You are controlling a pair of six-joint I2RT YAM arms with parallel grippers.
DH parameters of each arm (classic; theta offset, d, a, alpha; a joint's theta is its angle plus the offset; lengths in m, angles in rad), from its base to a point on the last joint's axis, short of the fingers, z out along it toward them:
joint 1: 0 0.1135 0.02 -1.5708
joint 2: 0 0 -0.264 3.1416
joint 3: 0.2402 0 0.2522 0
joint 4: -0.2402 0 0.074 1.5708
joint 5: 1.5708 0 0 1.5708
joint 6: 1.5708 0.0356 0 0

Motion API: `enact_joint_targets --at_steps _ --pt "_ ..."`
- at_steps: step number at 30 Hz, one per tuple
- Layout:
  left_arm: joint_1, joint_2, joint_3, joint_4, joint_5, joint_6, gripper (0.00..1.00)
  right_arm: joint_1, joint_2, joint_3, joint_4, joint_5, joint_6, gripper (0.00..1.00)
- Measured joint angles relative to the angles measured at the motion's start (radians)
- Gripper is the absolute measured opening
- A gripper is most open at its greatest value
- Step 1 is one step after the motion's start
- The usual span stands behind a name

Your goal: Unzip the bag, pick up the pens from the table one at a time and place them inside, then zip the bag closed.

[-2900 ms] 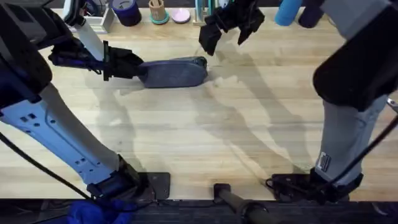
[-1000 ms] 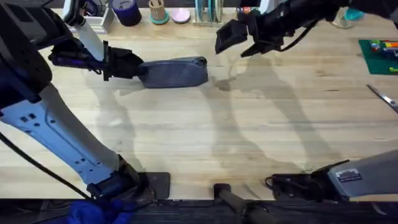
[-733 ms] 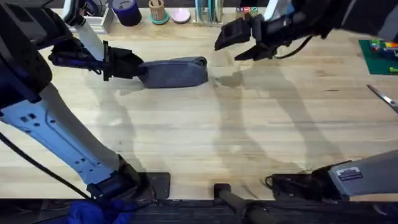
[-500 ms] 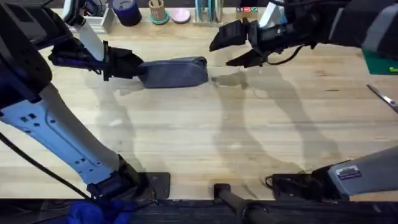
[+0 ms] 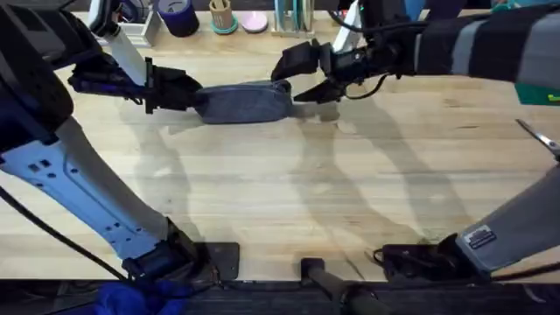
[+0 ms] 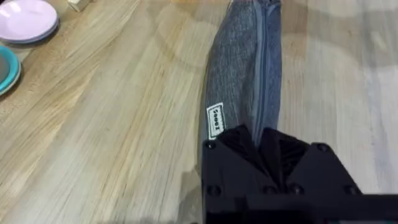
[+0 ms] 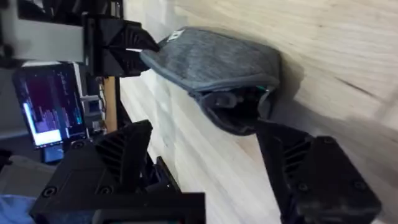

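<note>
Blue-grey bag (image 5: 243,102) lies on the desk (image 5: 289,201), left claw (image 5: 198,94) clamped on its near end, right claw (image 5: 301,76) spread wide around its far end.

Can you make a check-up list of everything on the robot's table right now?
Surface: wooden table, plank grain, bare in the middle.
Job's things: blue-grey bag lies lengthwise between the grippers, open at the end facing the right gripper; pens: nothing seen.
Clutter: dark-blue cup, pink plate, scissors, green mat.
Grippers: left gripper shut on the bag's end; right gripper open at its other end.
Cables: black cable on the right arm.
Surroundings: lit screen.
</note>
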Motion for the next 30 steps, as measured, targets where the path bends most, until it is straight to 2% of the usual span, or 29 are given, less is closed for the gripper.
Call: enact_joint_targets --at_steps 9,16,30 --pt "0.0 0.0 0.0 0.0 0.0 0.0 0.041 0.01 0.054 -0.004 0.067 0.002 0.049 0.996" --pt "0.0 0.0 0.0 0.0 0.0 0.0 0.041 0.02 0.055 -0.007 0.174 0.002 0.098 0.996" --pt "0.0 0.0 0.0 0.0 0.0 0.0 0.041 0.068 0.055 -0.008 0.237 0.044 0.149 0.996"
